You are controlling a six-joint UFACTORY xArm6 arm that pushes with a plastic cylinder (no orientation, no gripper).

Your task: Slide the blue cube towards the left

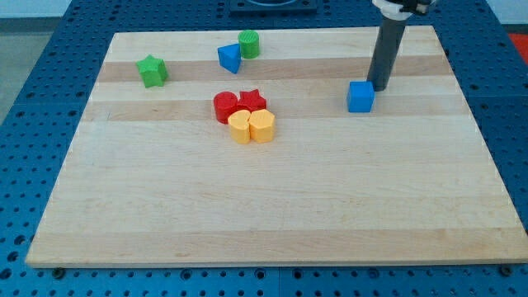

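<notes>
The blue cube (360, 96) sits on the wooden board (272, 206) at the view's right, upper half. My tip (379, 87) rests on the board just to the right of and slightly behind the cube, touching or nearly touching its upper right corner. The dark rod rises from there to the view's top edge.
A blue triangular block (229, 58) and a green cylinder (249, 43) stand at the top centre. A green star (152, 71) is at the top left. A red cylinder (225, 107), red star (252, 101), and two yellow blocks (252, 126) cluster at the centre.
</notes>
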